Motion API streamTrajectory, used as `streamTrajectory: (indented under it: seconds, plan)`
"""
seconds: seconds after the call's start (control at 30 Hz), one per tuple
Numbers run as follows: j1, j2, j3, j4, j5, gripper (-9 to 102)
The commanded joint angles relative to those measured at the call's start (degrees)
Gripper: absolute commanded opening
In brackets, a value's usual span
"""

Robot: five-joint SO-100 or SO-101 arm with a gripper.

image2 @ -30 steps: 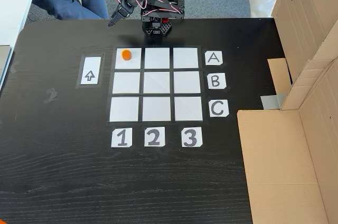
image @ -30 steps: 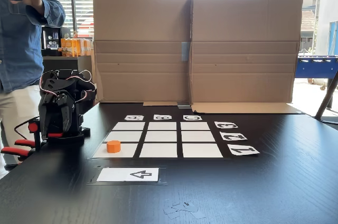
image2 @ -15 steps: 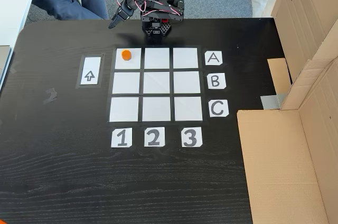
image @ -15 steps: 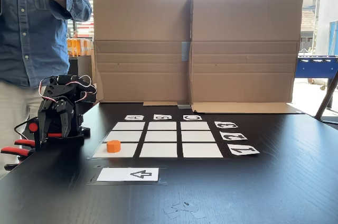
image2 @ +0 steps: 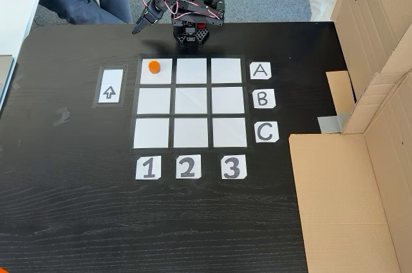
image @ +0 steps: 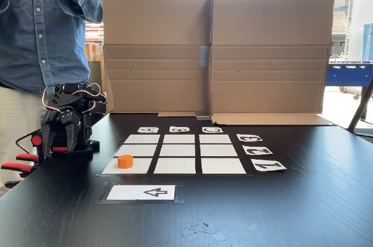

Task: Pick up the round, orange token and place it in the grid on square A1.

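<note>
The round, orange token (image: 125,161) (image2: 153,66) stands upright inside square A1 (image: 139,166) (image2: 161,77), the corner cell of the grid (image: 175,165) (image2: 190,100) closest to the arm. The black arm is folded over its base at the table's edge. Its gripper (image2: 138,28) (image: 69,137) is open and holds nothing. It hangs off the grid, a short way behind the token and apart from it.
A white arrow card (image: 143,192) (image2: 109,86) lies beside the grid. Cardboard walls (image: 215,55) (image2: 360,157) stand along one side of the table. Red-handled clamps (image: 17,165) sit by the arm's base. A person (image: 41,31) holding a phone stands behind the arm.
The person has stepped to the right and raised the phone. The arm is still folded over its base. The token has stayed in place.
</note>
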Motion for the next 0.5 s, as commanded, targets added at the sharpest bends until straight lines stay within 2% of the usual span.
streamTrajectory:
  seconds: [0.0,0.47]
  plan:
    - [0.5,0.4,0.2,-1.0,0.3,26]
    - [0.5,0.4,1.3,-1.7,0.3,25]
